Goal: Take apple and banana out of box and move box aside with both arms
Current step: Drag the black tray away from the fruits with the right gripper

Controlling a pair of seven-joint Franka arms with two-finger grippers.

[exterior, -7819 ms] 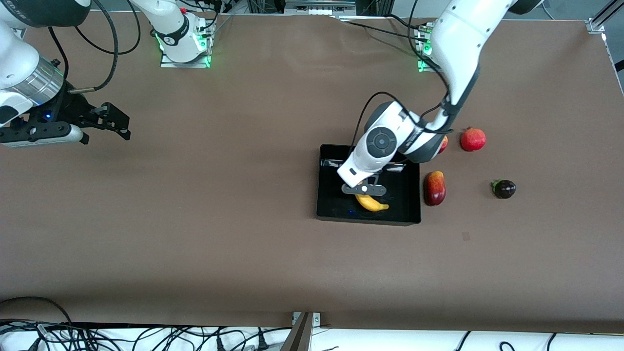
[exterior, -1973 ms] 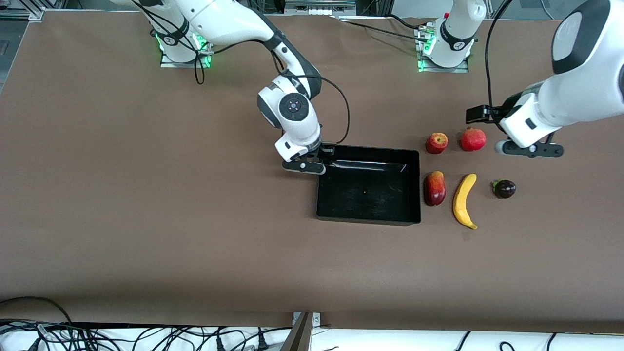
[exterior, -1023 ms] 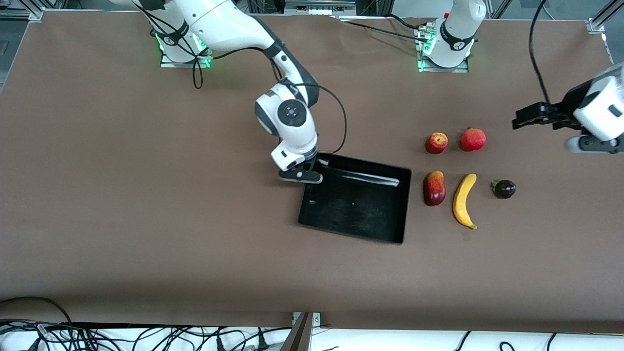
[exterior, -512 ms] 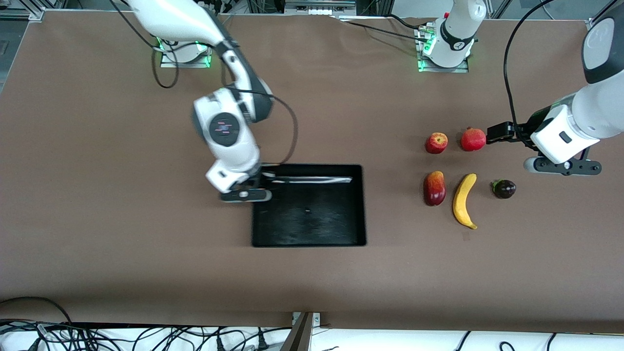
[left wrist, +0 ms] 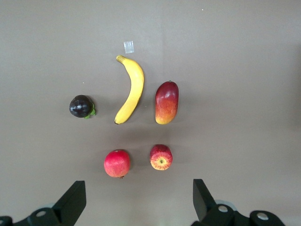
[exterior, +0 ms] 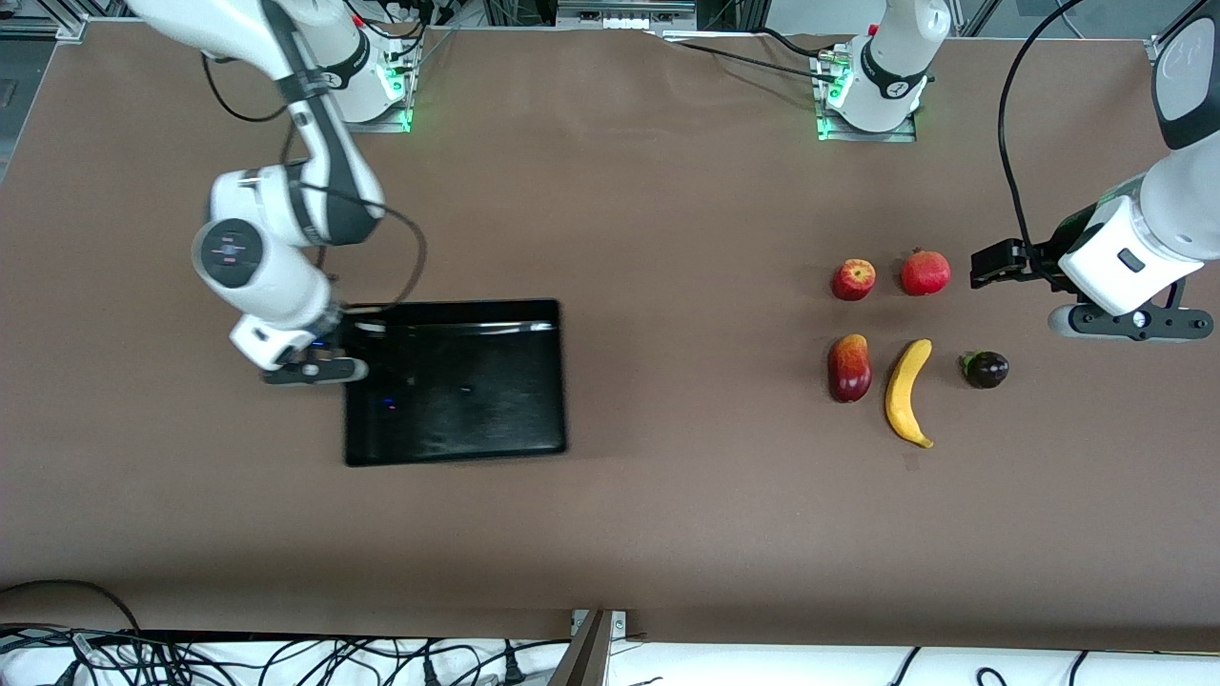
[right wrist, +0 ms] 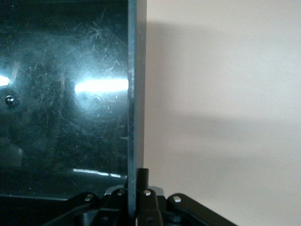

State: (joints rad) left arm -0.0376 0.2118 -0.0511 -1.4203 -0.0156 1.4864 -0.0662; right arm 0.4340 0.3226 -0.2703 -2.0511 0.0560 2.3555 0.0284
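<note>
We start at the right arm's end of the table, where our right gripper (exterior: pixel 335 357) is clenched on the wall of the black box (exterior: pixel 457 386), at the corner of the side toward this arm. In the right wrist view this thin wall (right wrist: pixel 136 94) runs straight away from between the fingers, so the empty box lies wholly to one side of the pincer, its long axis pointing toward the left arm's end. Well apart from the box, the apple (exterior: pixel 853 279) and the banana (exterior: pixel 905 393) lie on the table among a pomegranate (exterior: pixel 925 272), a mango (exterior: pixel 849 368) and a dark round fruit (exterior: pixel 986 369). Our left gripper (exterior: pixel 1129 321) hangs released just beside these fruits. We judge that only the right arm is near enough to shift the box now.
</note>
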